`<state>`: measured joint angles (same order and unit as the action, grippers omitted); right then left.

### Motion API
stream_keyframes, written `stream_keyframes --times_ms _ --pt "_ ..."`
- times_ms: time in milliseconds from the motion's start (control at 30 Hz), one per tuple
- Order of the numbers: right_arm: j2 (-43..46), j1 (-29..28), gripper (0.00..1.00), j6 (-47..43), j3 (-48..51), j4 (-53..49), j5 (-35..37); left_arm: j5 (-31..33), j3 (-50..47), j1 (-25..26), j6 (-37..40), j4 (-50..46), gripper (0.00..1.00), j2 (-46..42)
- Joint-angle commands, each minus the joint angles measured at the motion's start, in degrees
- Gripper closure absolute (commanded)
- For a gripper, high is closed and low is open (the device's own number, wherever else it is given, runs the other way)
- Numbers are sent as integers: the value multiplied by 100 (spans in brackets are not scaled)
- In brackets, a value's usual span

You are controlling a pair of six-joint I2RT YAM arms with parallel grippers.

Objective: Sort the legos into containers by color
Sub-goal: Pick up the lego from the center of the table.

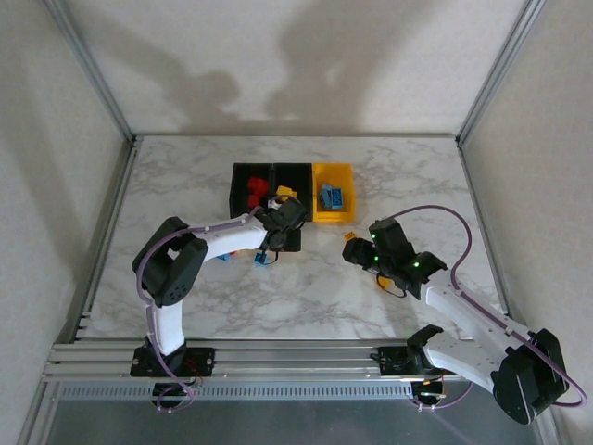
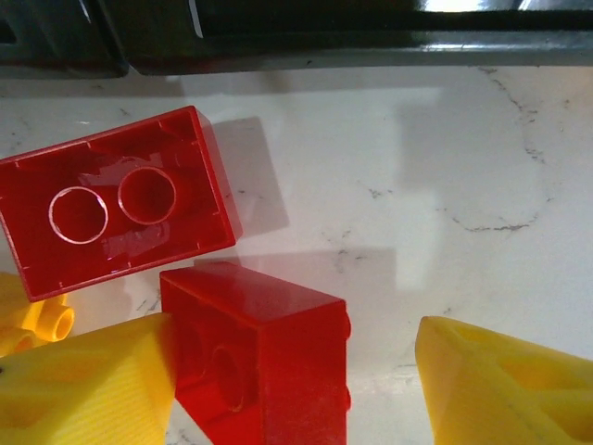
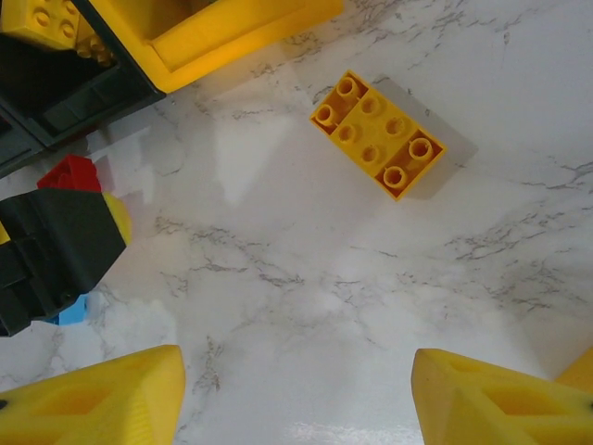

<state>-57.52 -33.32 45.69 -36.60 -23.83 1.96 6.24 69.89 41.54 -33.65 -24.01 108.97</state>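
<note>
Three rectangular plastic bins stand in a row on the marbled table [image 1: 417, 176]: two black bins [image 1: 235, 181] and one yellow bin [image 1: 334, 218]. The left gripper [image 2: 296, 371] gapes wide around a glossy red brick [image 2: 259, 362] that touches one finger, and a second brick [image 2: 116, 209], also red, lies hollow-side up just beyond. The right gripper [image 3: 296, 371] is spread wide over bare marble, with one eight-studded yellow brick [image 3: 378, 134] ahead.

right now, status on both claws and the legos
Left claw open, red lego between the jaws. Right claw open, holding nothing, yellow lego lying ahead. Second red lego upturned close by.
</note>
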Motion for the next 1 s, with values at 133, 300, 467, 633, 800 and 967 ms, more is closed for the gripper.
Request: stream_keyframes --times_ms 133,300,467,633,800,967 --pt "76 -52 34 48 96 -137 183 222 192 47 59 -279 60 112" --pt "13 -52 35 46 105 -102 191 173 202 47 95 -376 77 25" --pt "17 -52 35 81 140 -60 190 147 193 74 95 -492 86 -218" --pt "10 -52 35 98 158 -58 187 196 198 74 104 -686 93 -567" --pt "15 -53 35 58 105 -39 154 446 346 -27 198 -958 95 -1076" --pt "-142 -52 35 -25 33 59 51 650 835 -588 465 -1270 95 -1237"
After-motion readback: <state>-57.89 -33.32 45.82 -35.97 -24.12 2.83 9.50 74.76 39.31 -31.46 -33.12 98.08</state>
